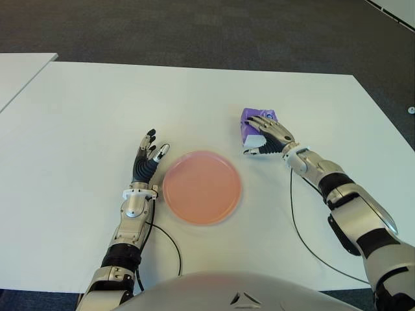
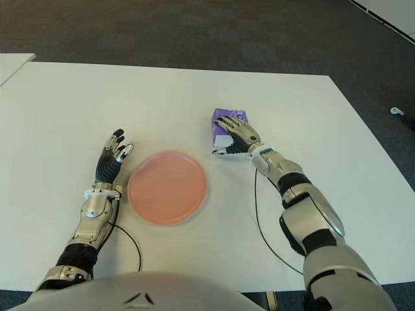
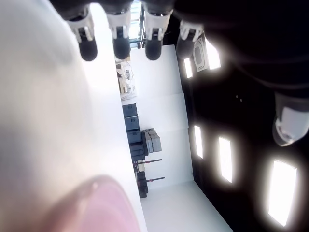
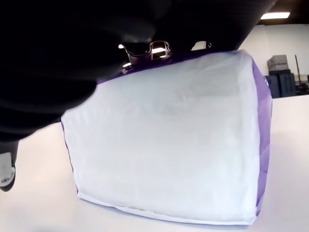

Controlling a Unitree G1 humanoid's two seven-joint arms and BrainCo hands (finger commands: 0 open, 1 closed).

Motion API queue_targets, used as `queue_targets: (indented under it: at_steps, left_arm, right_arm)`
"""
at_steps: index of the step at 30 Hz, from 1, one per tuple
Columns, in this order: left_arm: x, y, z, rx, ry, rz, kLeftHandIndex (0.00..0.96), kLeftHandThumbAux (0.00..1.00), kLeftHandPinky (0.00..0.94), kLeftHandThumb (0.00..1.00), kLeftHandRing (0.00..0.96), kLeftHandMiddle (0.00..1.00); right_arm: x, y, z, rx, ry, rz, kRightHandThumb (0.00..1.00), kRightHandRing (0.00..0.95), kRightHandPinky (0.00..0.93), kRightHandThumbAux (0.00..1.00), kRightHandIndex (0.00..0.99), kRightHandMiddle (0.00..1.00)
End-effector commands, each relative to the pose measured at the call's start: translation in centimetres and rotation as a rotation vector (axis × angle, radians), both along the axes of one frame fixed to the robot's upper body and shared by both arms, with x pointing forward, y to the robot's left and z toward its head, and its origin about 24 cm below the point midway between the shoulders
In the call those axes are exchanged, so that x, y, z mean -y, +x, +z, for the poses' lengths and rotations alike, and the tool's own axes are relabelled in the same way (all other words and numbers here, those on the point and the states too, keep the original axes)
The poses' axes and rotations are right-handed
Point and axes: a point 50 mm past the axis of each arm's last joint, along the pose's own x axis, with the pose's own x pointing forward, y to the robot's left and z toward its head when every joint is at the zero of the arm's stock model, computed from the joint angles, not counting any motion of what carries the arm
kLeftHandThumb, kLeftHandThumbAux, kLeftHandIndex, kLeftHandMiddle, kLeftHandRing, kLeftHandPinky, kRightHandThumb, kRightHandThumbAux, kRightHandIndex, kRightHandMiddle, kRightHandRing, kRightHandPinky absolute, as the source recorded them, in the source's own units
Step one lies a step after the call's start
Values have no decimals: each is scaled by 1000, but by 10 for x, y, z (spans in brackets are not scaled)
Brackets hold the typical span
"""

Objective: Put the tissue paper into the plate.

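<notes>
Because the pack [image 1: 253,126] lies on the table [image 1: 84,116] right of the plate [image 1: 201,187], the right hand [image 1: 267,135] reaches over it, open (to carry it); the left hand [image 1: 147,162], fingers relaxed, shows left of the plate.

tissue pack [image 1: 253,127]: purple wrapper, plain white face
plate [image 1: 201,187]: salmon pink, plain, no pattern
table [image 1: 97,116]: white, plain
floor [image 1: 194,29]: dark grey, faint checked weave
left hand [image 1: 147,160]: silver fingers, black tips, silver wrist
right hand [image 1: 271,133]: silver and black
cables [image 1: 305,233]: black
</notes>
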Motion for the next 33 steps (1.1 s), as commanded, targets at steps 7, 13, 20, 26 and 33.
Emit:
queue_targets:
  at_steps: [7, 13, 20, 26, 33]
  left_arm:
    - [-2, -15, -20, -124, 3, 6, 0, 399, 0, 0, 0, 0]
    - [-2, -15, -21, -125, -1, 3, 0, 397, 0, 0, 0, 0]
    - [-2, -15, -21, -121, 3, -2, 0, 391, 0, 0, 0, 0]
    - [-3, -15, -21, -121, 5, -7, 0, 386, 0, 0, 0, 0]
    - [-3, -14, -21, -127, 1, -10, 0, 389, 0, 0, 0, 0]
  right_arm:
    - [12, -48, -46, -222, -21, 70, 229, 0, 0, 420, 0, 0]
    - [18, -58, -46, -223, -9, 89, 232, 0, 0, 423, 0, 0]
    - [23, -67, -46, -227, -23, 106, 231, 0, 0, 421, 0, 0]
    - [26, -72, -44, -224, -65, 123, 221, 0, 0, 419, 0, 0]
    - [27, -74, -42, -209, -71, 116, 223, 0, 0, 422, 0, 0]
